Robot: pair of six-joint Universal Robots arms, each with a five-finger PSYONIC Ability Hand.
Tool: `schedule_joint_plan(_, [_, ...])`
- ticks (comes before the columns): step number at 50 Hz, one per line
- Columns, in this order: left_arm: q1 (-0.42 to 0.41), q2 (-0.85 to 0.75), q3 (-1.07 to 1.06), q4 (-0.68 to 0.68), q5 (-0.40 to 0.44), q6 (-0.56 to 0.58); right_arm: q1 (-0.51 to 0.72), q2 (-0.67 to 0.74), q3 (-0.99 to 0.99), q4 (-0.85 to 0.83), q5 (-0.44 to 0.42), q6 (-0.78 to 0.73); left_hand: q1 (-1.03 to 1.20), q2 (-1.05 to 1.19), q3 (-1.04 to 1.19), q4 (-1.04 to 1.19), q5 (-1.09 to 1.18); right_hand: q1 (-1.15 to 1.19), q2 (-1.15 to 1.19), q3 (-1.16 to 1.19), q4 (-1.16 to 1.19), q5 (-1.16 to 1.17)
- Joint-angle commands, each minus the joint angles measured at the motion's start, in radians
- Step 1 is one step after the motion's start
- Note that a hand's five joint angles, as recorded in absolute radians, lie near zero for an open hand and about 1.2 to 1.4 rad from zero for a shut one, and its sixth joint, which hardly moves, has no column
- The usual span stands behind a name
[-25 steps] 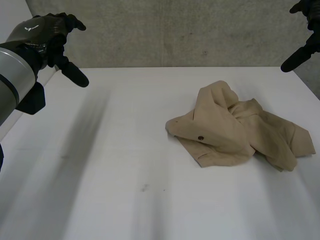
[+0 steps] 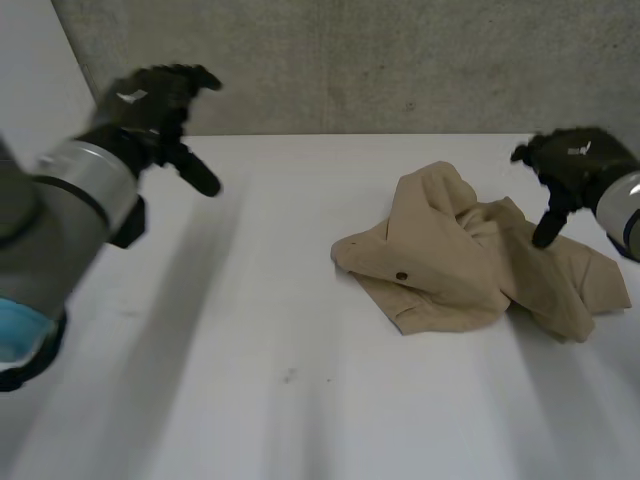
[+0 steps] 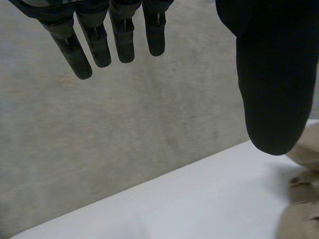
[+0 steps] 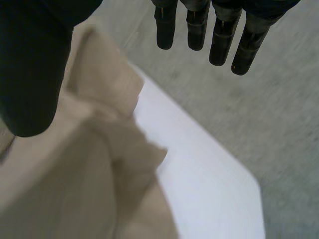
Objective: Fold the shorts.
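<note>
Shorts [image 2: 478, 258] crumpled on the right half of the table [image 2: 250, 360], long axis left-right. Right hand [image 2: 568, 165] nearer, just over their far right edge, fingers straight, thumb apart, empty. Left hand [image 2: 150, 100] well apart, fingers likewise straight, empty.

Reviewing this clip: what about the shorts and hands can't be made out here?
1. Head view: the crumpled tan cloth shorts fold over themselves; waistband and legs cannot be sorted out.
2. Head view: whether the black right hand touches the shorts; its thumb overlaps the cloth.
3. Left wrist view: most of the shorts, cut by the edge and hidden behind the thumb of the black left hand.
</note>
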Motion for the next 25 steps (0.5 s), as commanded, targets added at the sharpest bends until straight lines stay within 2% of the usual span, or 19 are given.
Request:
schedule_joint_plan(1, [-0.159,-0.244,0.048,0.141,0.007,0.012,-0.091,0.068,0.114,-0.015,-0.016,0.035,-0.069,-0.097,-0.028,-0.006,-0.010,-0.026,-0.060,-0.041,-0.064,-0.073])
schedule_joint_plan(4, [-0.226,-0.379,0.136,0.156,-0.003,0.033,-0.099,0.075,0.160,-0.047,-0.028,0.055,-0.069,-0.097,-0.028,-0.006,-0.010,-0.026,-0.060,-0.041,-0.064,-0.073])
schedule_joint_plan(6, [-0.263,-0.477,0.222,0.153,-0.007,0.049,-0.114,0.082,0.223,-0.127,-0.068,0.075,-0.066,-0.094,-0.025,-0.003,-0.007,-0.026,-0.060,-0.041,-0.064,-0.073])
schedule_joint_plan(13, [-0.308,-0.704,0.460,0.113,-0.025,0.052,-0.118,0.079,0.294,-0.253,-0.099,0.082,-0.051,-0.080,-0.011,0.012,0.007,-0.026,-0.060,-0.041,-0.064,-0.073])
schedule_joint_plan(20, [-0.342,-0.838,0.614,0.103,-0.025,0.056,-0.114,0.092,0.311,-0.299,-0.091,0.081,-0.037,-0.065,0.004,0.027,0.022,-0.026,-0.060,-0.041,-0.064,-0.073])
schedule_joint_plan(23, [-0.348,-0.867,0.654,0.104,-0.026,0.058,-0.114,0.095,0.317,-0.331,-0.087,0.079,0.039,0.011,0.080,0.103,0.098,-0.026,-0.060,-0.041,-0.064,-0.073])
schedule_joint_plan(25, [-0.351,-0.896,0.696,0.103,-0.030,0.058,-0.114,0.094,0.323,-0.357,-0.082,0.081,0.280,0.251,0.320,0.343,0.338,0.032,-0.002,0.018,-0.006,-0.015])
